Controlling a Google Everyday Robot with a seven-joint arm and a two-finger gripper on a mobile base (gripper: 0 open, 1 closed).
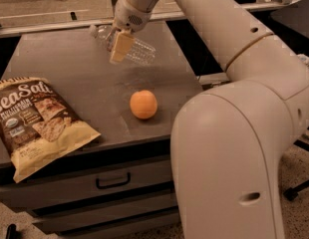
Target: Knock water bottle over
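Note:
The water bottle (138,50) is clear ribbed plastic and is sideways in the air above the back of the grey cabinet top (70,78). Its white cap (93,31) points to the back left. My gripper (120,47) comes down from above and sits right in front of the bottle's middle, covering part of it. I cannot tell whether it touches the bottle. The bottle's label is hidden behind the gripper.
An orange (143,104) sits in front of the bottle near the middle of the top. A SeaSalt chip bag (35,123) lies at the front left and overhangs the edge. My large white arm (229,133) fills the right side. Drawers (112,180) are below.

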